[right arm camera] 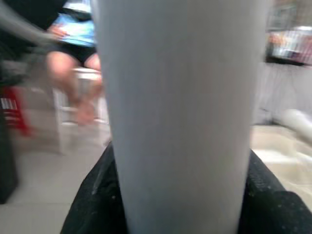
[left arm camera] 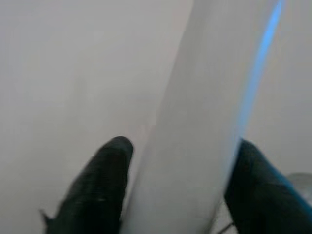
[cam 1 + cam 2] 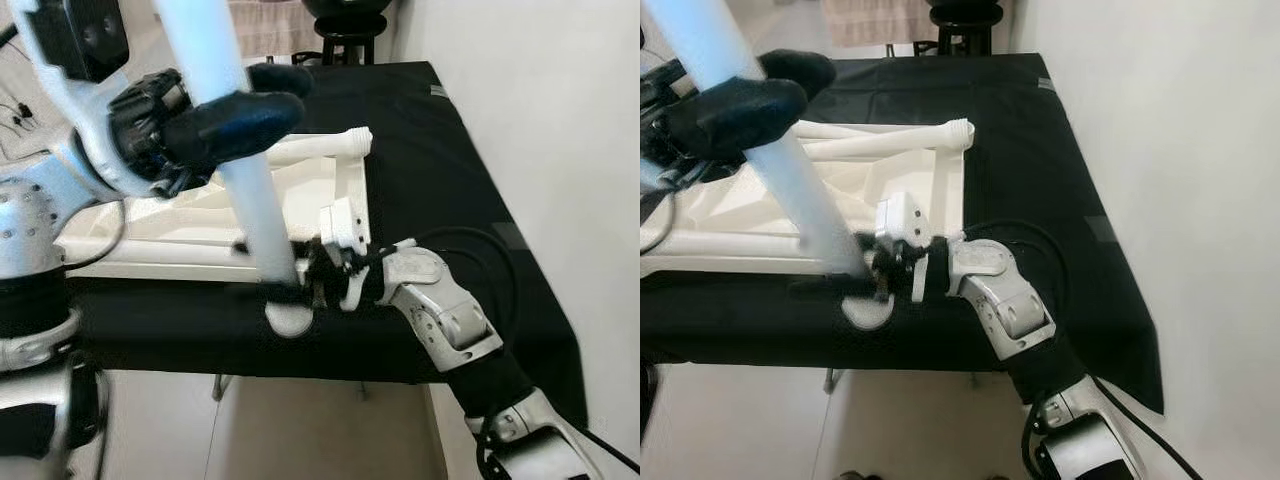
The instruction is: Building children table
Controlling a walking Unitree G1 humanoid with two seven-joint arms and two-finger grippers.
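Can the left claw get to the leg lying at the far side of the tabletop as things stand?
Probably not yet. The left claw is shut on the upright white leg, with the right claw clamped low on it. The far leg lies uncovered beyond, but the left claw would have to let go first.

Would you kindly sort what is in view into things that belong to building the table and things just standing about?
Job:
white table leg, held by left gripper and right gripper
white tabletop lying upside down

Standing about:
black cloth
black stool
person seated
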